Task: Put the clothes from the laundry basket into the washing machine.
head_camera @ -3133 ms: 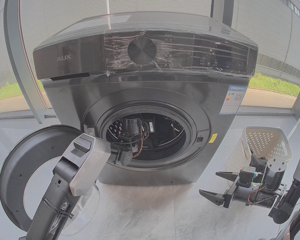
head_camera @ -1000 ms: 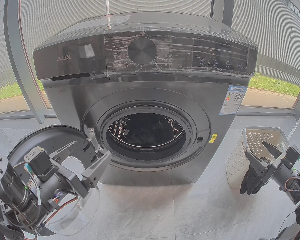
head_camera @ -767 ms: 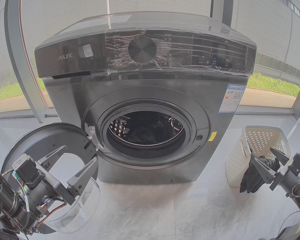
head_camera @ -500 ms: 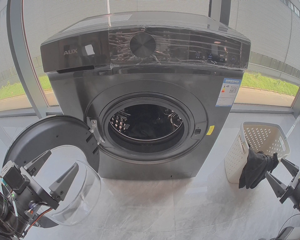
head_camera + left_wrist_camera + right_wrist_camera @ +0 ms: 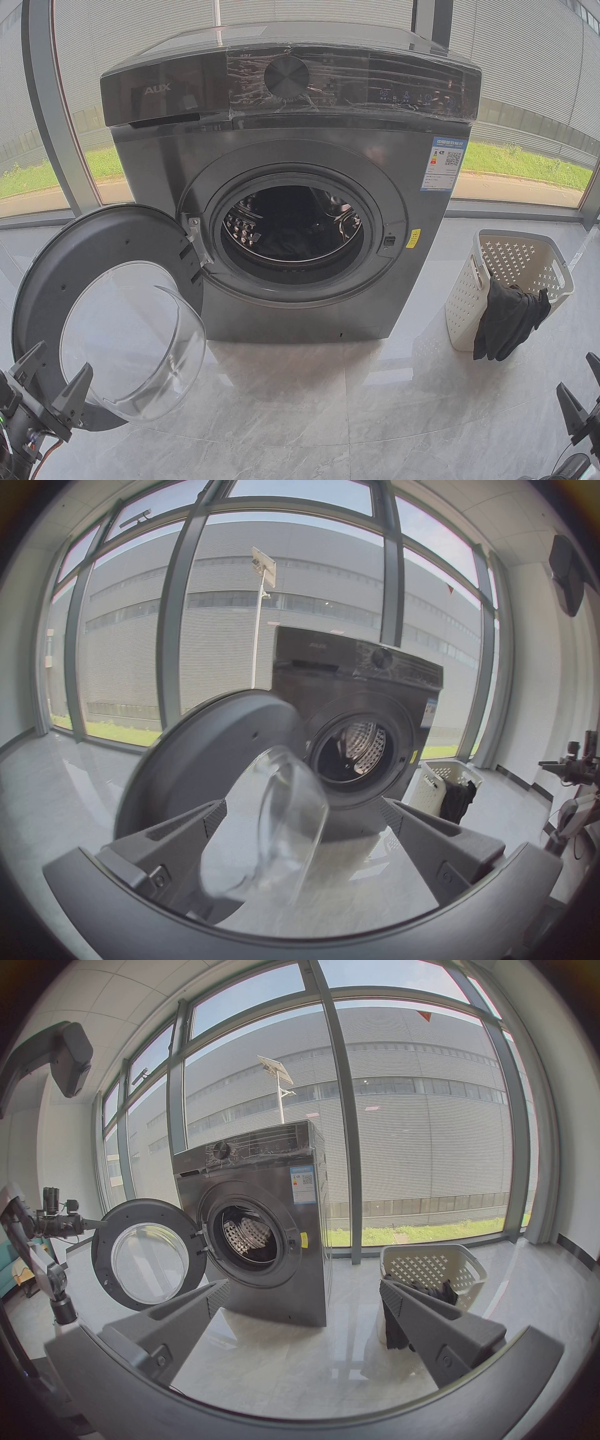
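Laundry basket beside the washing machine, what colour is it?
The laundry basket is white with perforated walls, clearest in the head view.

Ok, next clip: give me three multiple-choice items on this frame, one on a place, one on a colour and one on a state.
1. Where does the basket stand?
A) on the floor, right of the washing machine
B) on top of the machine
C) on a shelf

2. What colour is the garment hanging over the basket's rim?
A) red
B) black
C) yellow

3. How is the machine's door?
A) shut
B) swung wide open to the left
C) taken off and lying flat

Answers:
1 A: it sits on the floor beside the machine's right side.
2 B: dark cloth drapes down the white wall.
3 B: the drum opening is uncovered.
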Tool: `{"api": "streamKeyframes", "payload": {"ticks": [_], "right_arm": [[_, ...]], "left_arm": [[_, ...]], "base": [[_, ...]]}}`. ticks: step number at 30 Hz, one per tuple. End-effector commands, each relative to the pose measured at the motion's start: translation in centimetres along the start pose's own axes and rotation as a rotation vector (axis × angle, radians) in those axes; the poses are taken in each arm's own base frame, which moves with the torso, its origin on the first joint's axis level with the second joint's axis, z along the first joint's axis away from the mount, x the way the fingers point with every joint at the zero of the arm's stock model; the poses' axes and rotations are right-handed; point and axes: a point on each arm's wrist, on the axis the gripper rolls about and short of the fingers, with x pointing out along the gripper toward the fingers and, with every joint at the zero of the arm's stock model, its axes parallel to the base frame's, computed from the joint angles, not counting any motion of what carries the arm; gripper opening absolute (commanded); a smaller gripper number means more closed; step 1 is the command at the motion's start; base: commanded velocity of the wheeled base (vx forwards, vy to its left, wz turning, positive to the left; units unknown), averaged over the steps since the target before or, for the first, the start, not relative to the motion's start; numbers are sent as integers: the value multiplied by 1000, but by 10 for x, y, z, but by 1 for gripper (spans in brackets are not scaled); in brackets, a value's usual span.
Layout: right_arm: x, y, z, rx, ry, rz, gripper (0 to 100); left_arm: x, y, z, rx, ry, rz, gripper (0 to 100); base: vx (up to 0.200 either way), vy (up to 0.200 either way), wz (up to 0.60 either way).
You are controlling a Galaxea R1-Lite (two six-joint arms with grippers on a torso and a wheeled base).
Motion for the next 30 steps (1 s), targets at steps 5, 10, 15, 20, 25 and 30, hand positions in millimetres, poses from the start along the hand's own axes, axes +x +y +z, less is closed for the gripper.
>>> {"api": "streamKeyframes", "payload": {"ticks": [5,10,15,20,25,30], "right_arm": [[-23,1,-22,4,-46,-43,100],[-23,-2,-32,3,47,-165,100],[-24,-4,-32,-1,47,-247,100],[-24,-5,-24,-4,-31,-325,100],[-31,1,-36,-93,1,-343,100],[-30,2,-38,-16,10,-297,100]], "left_arm": [[-41,15,-24,-27,-37,138,100],[-51,16,-38,-28,4,132,100],[-58,16,-51,-12,57,204,100],[-64,15,-54,-26,9,229,100],[-64,15,-54,16,15,223,100],[-68,9,-56,60,-36,209,100]], "base": [[0,0,0],[0,0,0],[0,0,0],[0,0,0],[0,0,0],[0,0,0]]}}
